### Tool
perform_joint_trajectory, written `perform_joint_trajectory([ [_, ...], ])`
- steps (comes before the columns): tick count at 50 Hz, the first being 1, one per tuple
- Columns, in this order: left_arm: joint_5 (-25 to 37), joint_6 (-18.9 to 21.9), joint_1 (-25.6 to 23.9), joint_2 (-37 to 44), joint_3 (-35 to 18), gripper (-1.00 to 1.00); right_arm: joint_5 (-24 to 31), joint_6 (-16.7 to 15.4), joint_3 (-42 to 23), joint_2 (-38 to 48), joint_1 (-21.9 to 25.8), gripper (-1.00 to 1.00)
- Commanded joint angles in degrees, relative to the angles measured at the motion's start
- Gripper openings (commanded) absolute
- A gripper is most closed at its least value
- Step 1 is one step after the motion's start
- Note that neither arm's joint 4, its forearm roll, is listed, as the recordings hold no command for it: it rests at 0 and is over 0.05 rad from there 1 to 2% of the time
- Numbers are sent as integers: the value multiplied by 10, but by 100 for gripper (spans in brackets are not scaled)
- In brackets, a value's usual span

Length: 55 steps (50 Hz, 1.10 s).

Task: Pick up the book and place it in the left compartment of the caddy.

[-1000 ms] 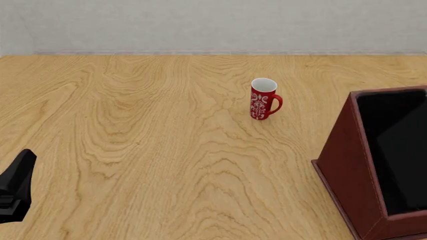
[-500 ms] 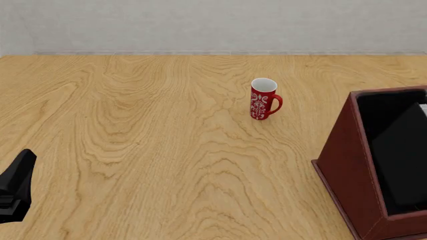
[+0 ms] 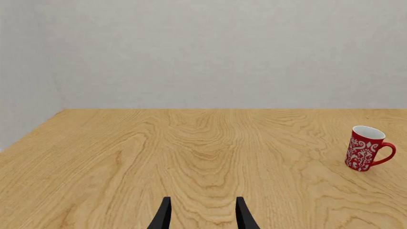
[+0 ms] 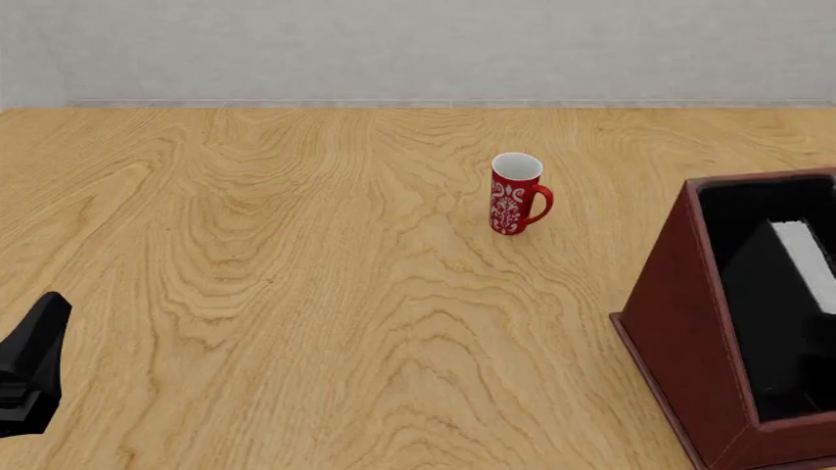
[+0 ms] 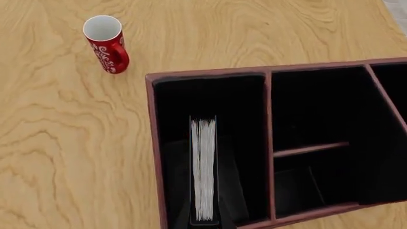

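Right wrist view looks straight down on the book (image 5: 204,174), white page edge up, standing in the left compartment of the caddy (image 5: 210,143). Can't tell whether the right gripper grasps it, its fingers aren't clearly visible. The left gripper (image 3: 203,214) hangs over bare worktop (image 4: 288,294) near the front-left corner, fingers apart, grasping nothing. The mug (image 4: 516,194) sits mid-table.

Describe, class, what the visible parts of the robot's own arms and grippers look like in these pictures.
Little shows. The left gripper has two slim, matte black fingers tapering to pointed tips. In the front view, a plain black angular part of the left arm appears at the edge. No cables or markings visible. Part of the right gripper shows at the right edge of the front view.
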Motion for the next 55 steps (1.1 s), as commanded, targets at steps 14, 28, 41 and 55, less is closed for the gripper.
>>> perform_joint_trajectory([
  [14, 0, 0, 0, 0, 0, 100, -153, 7, 90, 90, -25, -100],
  [28, 0, 0, 0, 0, 0, 100, -216, 9, 124, 132, -27, -100],
  [41, 0, 0, 0, 0, 0, 100, -169, 8, 101, 101, -26, 100],
  [55, 0, 0, 0, 0, 0, 100, 67, -6, -69, -37, 1, 100],
])
